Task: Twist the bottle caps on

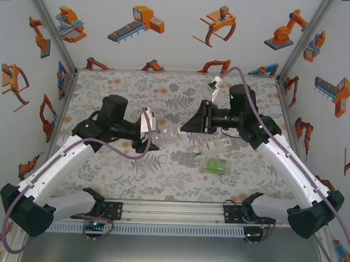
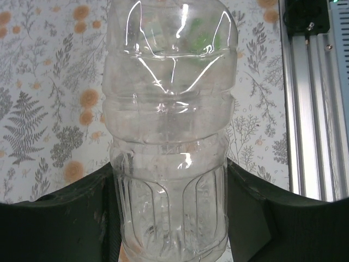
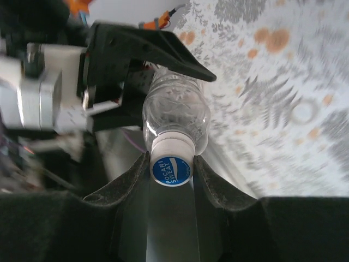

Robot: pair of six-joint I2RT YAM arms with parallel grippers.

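A clear bottle (image 1: 165, 136) was held off the worktop (image 1: 124, 89) near its middle, lying roughly level, with its body clamped in the left jaws and its neck pointed toward 3 o'clock. In the left wrist view the ribbed lower body of the bottle (image 2: 170, 180) was seen pressed between the two dark fingers (image 2: 65, 224), one at 9 o'clock and one at 3 o'clock of it.

A blue cap (image 3: 171, 170) marked with white lettering was seated on the neck of the bottle (image 3: 177, 112) and was gripped by the right jaws, whose padded fingers (image 3: 130, 183) touched its rim at 9 and 3 o'clock. The two sets of jaws were thus met end to end, with the bottle between them.

A labelled bottle (image 1: 218, 145) was left lying on the worktop at about 4 o'clock of the held bottle, and a green bottle (image 1: 216, 165) lay just beside it at 6 o'clock. A small pale ring (image 1: 162, 160) lay at 6 o'clock of the held bottle.
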